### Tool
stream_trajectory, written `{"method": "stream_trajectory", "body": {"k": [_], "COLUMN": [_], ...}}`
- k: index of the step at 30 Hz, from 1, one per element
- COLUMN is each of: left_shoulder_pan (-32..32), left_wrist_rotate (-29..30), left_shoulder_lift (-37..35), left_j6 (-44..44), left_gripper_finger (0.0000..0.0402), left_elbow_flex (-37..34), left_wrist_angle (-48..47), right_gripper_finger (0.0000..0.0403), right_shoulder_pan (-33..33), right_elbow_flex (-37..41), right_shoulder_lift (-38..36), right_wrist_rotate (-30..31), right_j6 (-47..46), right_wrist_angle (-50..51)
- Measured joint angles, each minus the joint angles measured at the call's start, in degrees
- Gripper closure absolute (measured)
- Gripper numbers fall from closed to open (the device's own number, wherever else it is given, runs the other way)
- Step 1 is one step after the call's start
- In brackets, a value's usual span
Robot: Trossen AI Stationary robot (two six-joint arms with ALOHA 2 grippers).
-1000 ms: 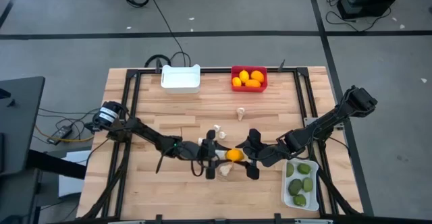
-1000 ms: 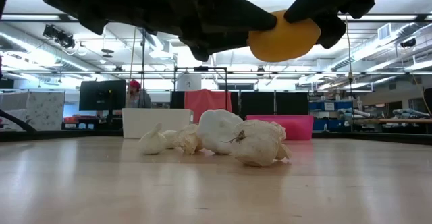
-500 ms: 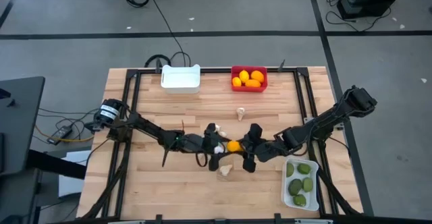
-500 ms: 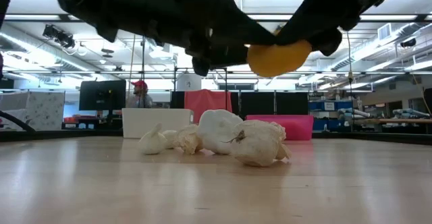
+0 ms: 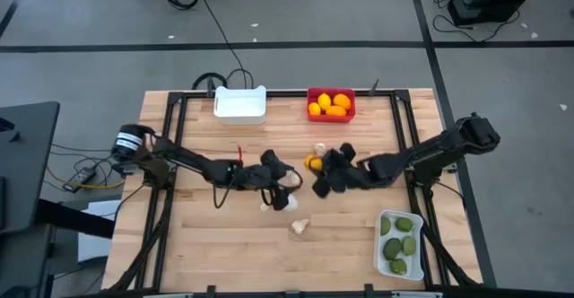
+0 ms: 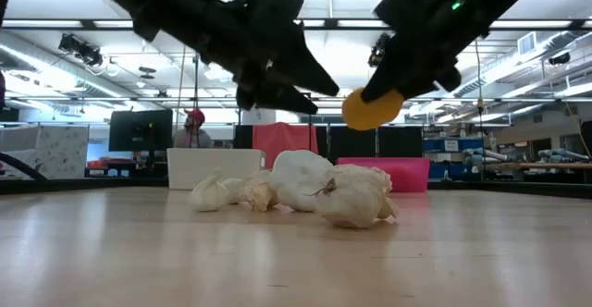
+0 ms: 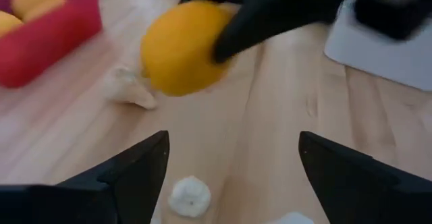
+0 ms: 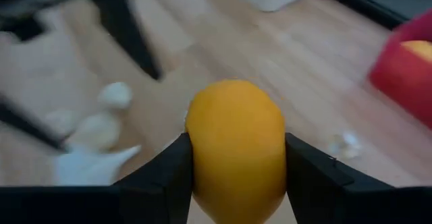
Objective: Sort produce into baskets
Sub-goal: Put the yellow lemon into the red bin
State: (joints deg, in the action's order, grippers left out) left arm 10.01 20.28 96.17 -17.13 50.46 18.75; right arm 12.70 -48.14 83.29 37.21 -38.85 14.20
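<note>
An orange citrus fruit [image 8: 235, 150] was clamped in the right gripper [image 5: 314, 165] above the counter [image 5: 242, 253], apparently bound for the far red basket [image 5: 331, 112]. The left gripper [image 7: 233, 160], fingers apart and empty, hung beside the garlic bulbs [image 6: 296, 191]. Carrying over that basket and release were called for next.

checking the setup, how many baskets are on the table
3: an empty white basket at the far edge, a red basket beside it holding citrus, and another white basket at the near right corner holding green fruits. None looks hidden.
</note>
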Motion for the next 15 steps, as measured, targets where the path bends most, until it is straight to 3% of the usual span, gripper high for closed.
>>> {"method": "stream_trajectory", "body": {"k": [10,15], "left_shoulder_pan": [-3.21,-5.81], "left_wrist_rotate": [-1.22,-3.05], "left_shoulder_lift": [-2.74,-2.74], "left_j6": [4.92,4.94], "left_gripper_finger": [0.0069,0.0069], "left_elbow_flex": [0.00,0.00], "left_wrist_angle": [-3.64,-7.05], "right_gripper_finger": [0.0204,0.0204], "right_shoulder_pan": [-20.28,-31.52], "right_elbow_flex": [0.00,0.00], "right_shoulder_lift": [-0.04,-0.03], "right_wrist_rotate": [-2.74,-9.10], "right_j6": [6.22,13.52], "right_wrist_angle": [0.55,-3.30]}}
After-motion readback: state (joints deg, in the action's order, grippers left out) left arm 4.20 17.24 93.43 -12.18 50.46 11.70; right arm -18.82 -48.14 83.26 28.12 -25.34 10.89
